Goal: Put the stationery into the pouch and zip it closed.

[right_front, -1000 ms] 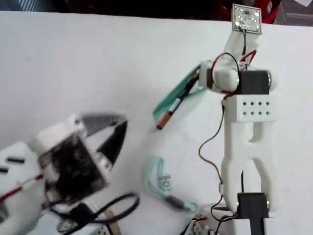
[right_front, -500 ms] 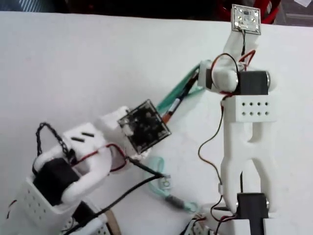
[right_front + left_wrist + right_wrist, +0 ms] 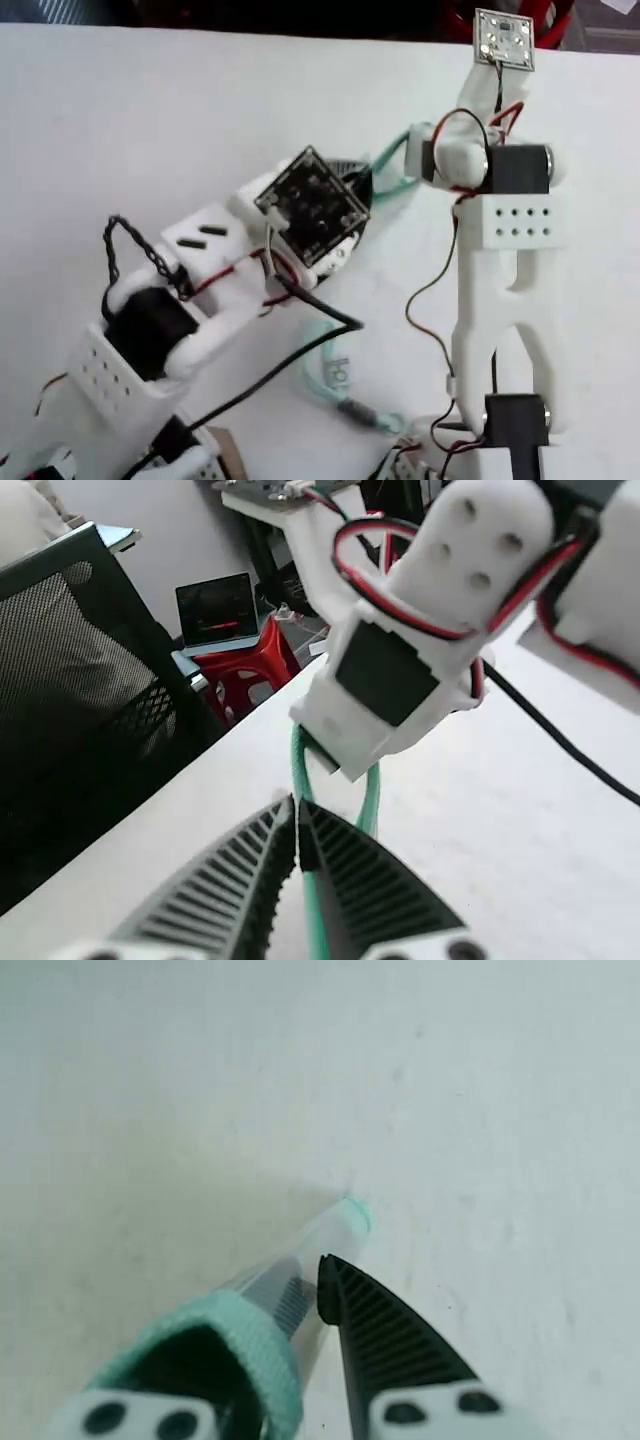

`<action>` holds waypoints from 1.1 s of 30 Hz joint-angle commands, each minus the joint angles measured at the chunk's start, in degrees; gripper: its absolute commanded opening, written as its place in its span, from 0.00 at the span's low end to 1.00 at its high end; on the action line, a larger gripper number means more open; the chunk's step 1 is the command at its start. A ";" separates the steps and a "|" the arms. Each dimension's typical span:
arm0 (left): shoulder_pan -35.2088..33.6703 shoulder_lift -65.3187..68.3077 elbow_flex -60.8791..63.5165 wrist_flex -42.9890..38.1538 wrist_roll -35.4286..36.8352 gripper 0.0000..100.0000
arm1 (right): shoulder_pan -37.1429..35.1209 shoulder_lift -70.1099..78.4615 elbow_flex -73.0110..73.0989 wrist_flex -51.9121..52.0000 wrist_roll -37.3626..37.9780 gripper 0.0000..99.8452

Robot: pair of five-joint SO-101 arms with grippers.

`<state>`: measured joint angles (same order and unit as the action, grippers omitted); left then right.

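The pouch (image 3: 392, 166) is clear with a mint-green edge and lies at the back middle of the white table. My right gripper (image 3: 413, 160) is shut on its rim; in the right wrist view the clear pouch (image 3: 338, 1222) sits pinched in that gripper (image 3: 312, 1288). My left gripper (image 3: 362, 180) hangs over the pouch's near part, just beside the right one, mostly under its own camera board. In the left wrist view the left gripper (image 3: 297, 825) is shut, tips together, and the green pouch edge (image 3: 372, 790) runs beyond it up to the right arm's gripper body (image 3: 385, 685). The pen is hidden.
A mint-green cord loop (image 3: 322, 368) with a small tag and grey clip lies near the front, by a black cable (image 3: 300, 360). The table's far edge (image 3: 250, 30) runs behind the pouch. Past that edge stand a black mesh chair (image 3: 80, 680) and a red stool (image 3: 255, 665).
My left arm has swung from the front left up and right to the pouch, covering the pen that stuck out of it. Its gripper went from open to shut. The right arm stayed still.
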<state>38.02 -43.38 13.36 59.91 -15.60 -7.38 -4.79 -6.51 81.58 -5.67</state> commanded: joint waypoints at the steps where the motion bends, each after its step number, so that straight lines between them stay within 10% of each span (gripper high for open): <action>1: -5.58 -0.40 -9.49 11.52 0.62 0.02 | 0.13 1.27 3.16 -0.75 0.62 0.02; 12: -1.63 -4.97 2.20 16.35 -4.84 0.20 | 0.04 1.36 3.25 -0.48 0.62 0.02; 25: -6.81 -10.51 25.14 -4.22 -3.96 0.14 | -0.31 1.36 3.25 -0.75 0.62 0.02; 33: -6.81 -16.84 44.31 -31.12 10.29 0.15 | -0.22 1.36 3.25 -0.75 0.62 0.02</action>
<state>30.99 -58.77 52.13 40.31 -9.80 -7.12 -4.79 -6.51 81.58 -5.67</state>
